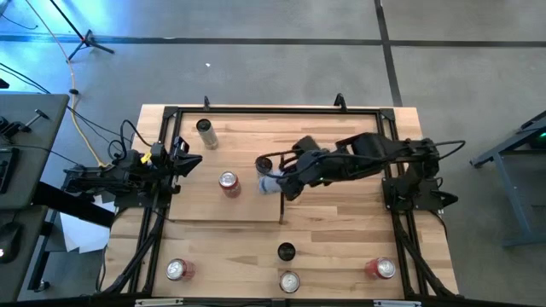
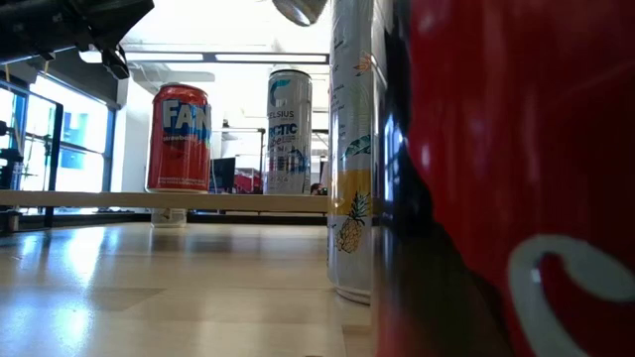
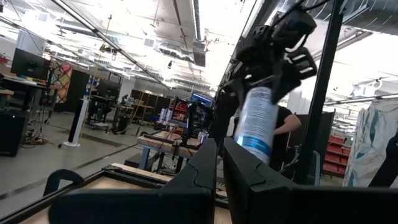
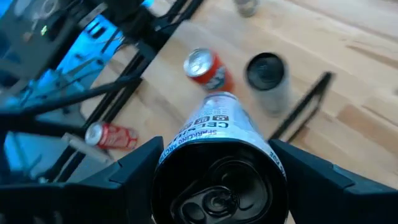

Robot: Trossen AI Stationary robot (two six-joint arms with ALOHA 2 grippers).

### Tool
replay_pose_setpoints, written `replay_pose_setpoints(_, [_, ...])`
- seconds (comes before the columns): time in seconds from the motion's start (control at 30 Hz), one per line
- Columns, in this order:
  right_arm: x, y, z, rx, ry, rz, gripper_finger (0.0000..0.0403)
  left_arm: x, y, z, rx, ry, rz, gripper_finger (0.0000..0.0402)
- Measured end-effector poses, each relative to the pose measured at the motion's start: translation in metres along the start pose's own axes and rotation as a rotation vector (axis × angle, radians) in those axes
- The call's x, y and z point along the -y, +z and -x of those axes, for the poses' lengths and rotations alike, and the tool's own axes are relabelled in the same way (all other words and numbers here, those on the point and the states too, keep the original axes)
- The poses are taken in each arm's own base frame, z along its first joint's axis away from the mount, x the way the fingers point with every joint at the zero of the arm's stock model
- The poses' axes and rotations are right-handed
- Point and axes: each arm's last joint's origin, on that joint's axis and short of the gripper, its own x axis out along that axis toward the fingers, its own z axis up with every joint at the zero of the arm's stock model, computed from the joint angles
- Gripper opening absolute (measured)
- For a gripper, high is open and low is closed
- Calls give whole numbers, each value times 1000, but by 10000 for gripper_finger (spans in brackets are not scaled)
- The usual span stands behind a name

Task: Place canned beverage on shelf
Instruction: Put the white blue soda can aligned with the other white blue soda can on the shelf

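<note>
Now the right pincer (image 1: pixel 271 182) grips a white can (image 4: pixel 219 163) above the shelf (image 1: pixel 247 209). Left pincer (image 1: pixel 192 162) sits closed, well apart; a red can (image 1: pixel 229 183) stands just beside the gripped one.

Two dark, jointed arms carry black cables and angular black hands (image 4: pixel 217 180).

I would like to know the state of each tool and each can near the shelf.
right tool: closed on the white can, by the shelf edge.
white can: held tilted, off the surface.
left tool: shut, empty, at the table left side.
red can: upright on the shelf.
silver can: upright on the shelf.
black can: upright on the table, not on the shelf.
</note>
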Motion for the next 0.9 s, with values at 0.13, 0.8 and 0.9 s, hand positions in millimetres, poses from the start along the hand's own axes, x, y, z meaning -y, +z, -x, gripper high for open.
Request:
replay_pose_setpoints(0.13, [-5, -6, -21, -47, -12, 43, 271, 0, 0, 0, 0, 0, 0, 7])
replay_pose_setpoints(0.8, [-9, -1, -77, -76, -55, 86, 275, 0, 0, 0, 0, 0, 0, 7])
replay_pose_setpoints(0.9, [-10, 1, -84, -85, -42, 103, 275, 0, 0, 0, 0, 0, 0, 7])
